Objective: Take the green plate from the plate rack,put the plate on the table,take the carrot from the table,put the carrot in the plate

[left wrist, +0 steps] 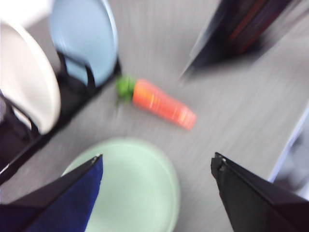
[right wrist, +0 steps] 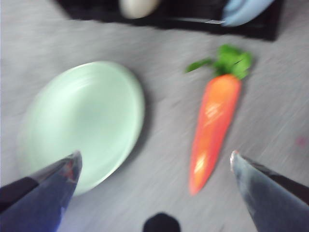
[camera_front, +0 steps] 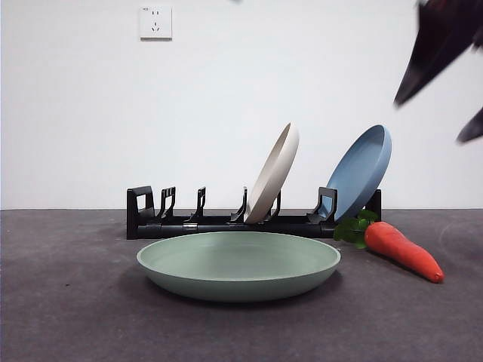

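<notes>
The green plate (camera_front: 238,265) lies flat on the table (camera_front: 68,302), in front of the plate rack (camera_front: 189,222). The carrot (camera_front: 402,251) lies on the table to the plate's right, its leaves toward the rack. My right gripper (right wrist: 155,154) hangs open and empty above the carrot (right wrist: 214,123) and the plate (right wrist: 82,121); in the front view it (camera_front: 429,121) is high at the right edge. My left gripper (left wrist: 157,157) is open and empty over the plate (left wrist: 135,183), with the carrot (left wrist: 161,104) beyond it. The right arm (left wrist: 241,34) shows dark past the carrot.
A cream plate (camera_front: 275,173) and a blue plate (camera_front: 362,170) lean in the rack's right-hand slots; its left slots hold nothing. A wall socket (camera_front: 155,22) is on the white wall behind. Both wrist views are motion-blurred.
</notes>
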